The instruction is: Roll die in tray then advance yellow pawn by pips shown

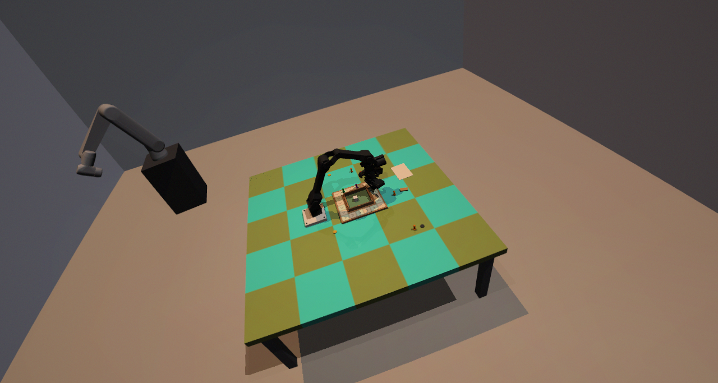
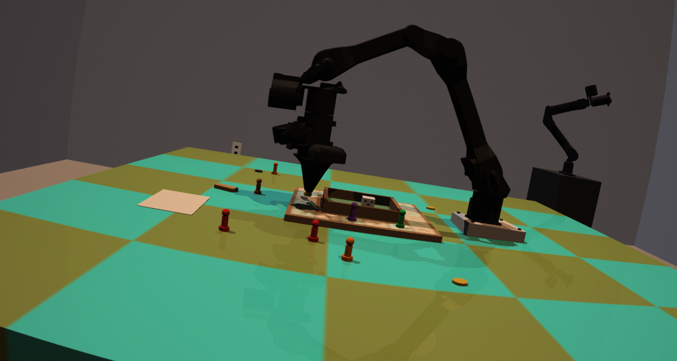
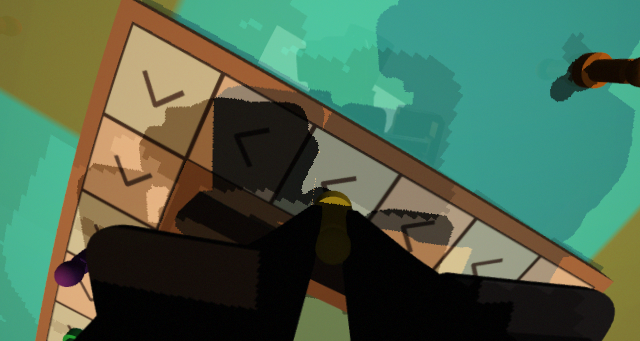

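My hand (image 3: 332, 216) is closed on the small yellow pawn with a rounded head (image 3: 333, 231) — its two black fingers pinch the pawn's body from either side, and its base points down toward the square wooden game board with a brown border and arrow-marked tan squares (image 3: 150, 88). In the wrist view the pawn's base sits over one square of the board's outer track, an arrow printed just beyond it; I cannot tell whether the base touches the square or hangs just above it. From the exterior view my hand points straight down at the far left corner of the board (image 2: 302, 202).

The walled brown tray in the middle of the board (image 2: 358, 206) holds the white die with black pips (image 2: 367, 200), lying near its far wall. The top face is too small to read.

On the near edge of the track stand a purple pawn (image 2: 352, 211) and a green pawn (image 2: 401, 218). Off the board, on the checkered teal and olive tabletop (image 2: 142, 288), stand two red pawns (image 2: 224, 220) — one just beside the board's near edge — and an orange pawn (image 2: 348, 248). Two more orange pawns stand beyond the board, near a small brown wooden block (image 2: 225, 187), and a pale square card (image 2: 173, 201) lies to the left. A flat orange disc (image 2: 459, 281) rests on the near right.
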